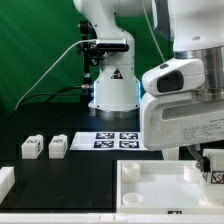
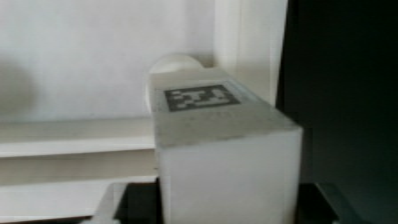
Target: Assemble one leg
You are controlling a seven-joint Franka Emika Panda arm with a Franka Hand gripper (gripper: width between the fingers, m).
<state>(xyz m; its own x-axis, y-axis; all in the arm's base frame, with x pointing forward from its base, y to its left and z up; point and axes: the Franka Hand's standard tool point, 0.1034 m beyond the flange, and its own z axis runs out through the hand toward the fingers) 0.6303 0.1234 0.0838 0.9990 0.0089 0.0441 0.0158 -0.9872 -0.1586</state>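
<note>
In the wrist view a leg (image 2: 210, 130), a white block with a black-and-white tag on its top face, sits between my gripper's (image 2: 222, 196) dark fingers (image 2: 135, 200), which press on both its sides. Behind it lies the white tray-like piece (image 2: 80, 90). In the exterior view my gripper (image 1: 211, 170) hangs over the right end of that piece (image 1: 150, 185), with the held leg showing below the hand, partly cut off by the picture's right edge. Two more legs (image 1: 32, 148) (image 1: 58, 146) lie side by side on the black table at the exterior view's left.
The marker board (image 1: 118, 139) lies flat in front of the robot base (image 1: 112, 90). Another white part (image 1: 5, 180) shows at the exterior view's left edge. The arm's large white hand (image 1: 180, 110) fills the right side.
</note>
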